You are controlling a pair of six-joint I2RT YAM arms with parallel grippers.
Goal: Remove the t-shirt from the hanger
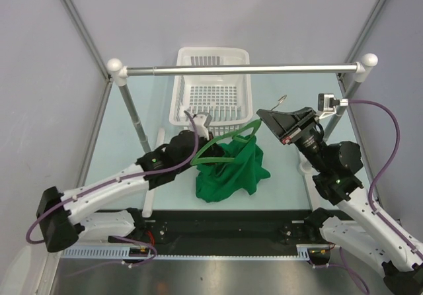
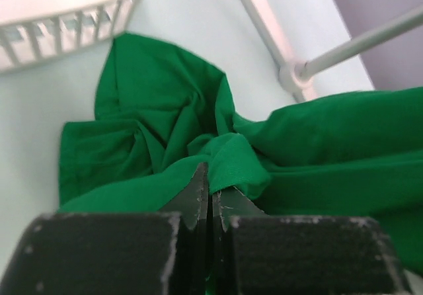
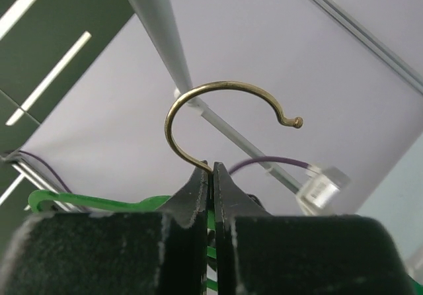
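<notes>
The bright green t-shirt [image 1: 231, 170] hangs bunched low over the table, still on the thin green hanger [image 1: 221, 143]. My left gripper [image 1: 201, 151] is at the shirt's left edge. In the left wrist view that gripper [image 2: 210, 176] is shut on a fold of the t-shirt [image 2: 165, 110]. My right gripper [image 1: 277, 113] holds the hanger up at the right. The right wrist view shows this gripper [image 3: 211, 169] shut on the base of the brass hook [image 3: 225, 83], with a strip of green hanger [image 3: 99, 202] below.
A white plastic basket [image 1: 211, 83] stands behind the shirt, under the long silver rail [image 1: 238, 69] on its two posts. The basket's rim [image 2: 59, 10] and a post foot [image 2: 294, 77] lie close to the cloth. Grey walls enclose the table.
</notes>
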